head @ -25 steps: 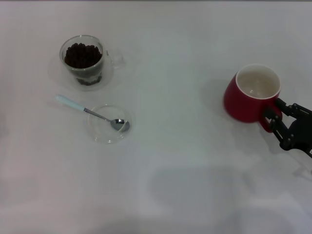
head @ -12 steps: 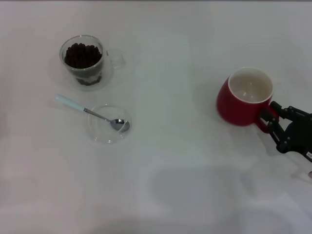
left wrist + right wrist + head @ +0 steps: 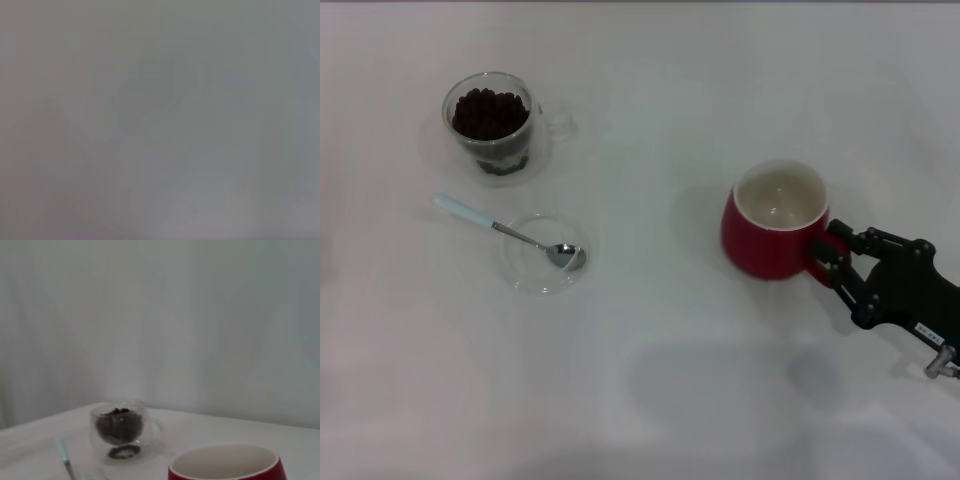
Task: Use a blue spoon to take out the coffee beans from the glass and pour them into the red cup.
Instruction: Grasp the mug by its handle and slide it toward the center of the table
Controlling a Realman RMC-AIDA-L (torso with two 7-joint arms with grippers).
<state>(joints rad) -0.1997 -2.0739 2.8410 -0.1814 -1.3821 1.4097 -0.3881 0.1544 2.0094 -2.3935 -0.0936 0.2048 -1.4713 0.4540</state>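
The red cup (image 3: 775, 222), cream-white inside and empty, stands right of the table's middle; its rim also shows in the right wrist view (image 3: 227, 467). My right gripper (image 3: 832, 258) is shut on the cup's red handle. The glass (image 3: 492, 122) full of coffee beans (image 3: 488, 113) stands at the far left; it also shows in the right wrist view (image 3: 120, 430). The blue spoon (image 3: 505, 231) lies nearer, its metal bowl resting in a flat clear dish (image 3: 544, 252), its pale blue handle pointing left. My left gripper is out of view.
The white table (image 3: 650, 380) runs wide between the dish and the red cup and in front of them. A pale wall (image 3: 160, 315) stands behind the table. The left wrist view shows only a blank grey surface.
My right gripper has dragged the red cup by its handle to the left and nearer to me. The glass, spoon and dish have not moved.
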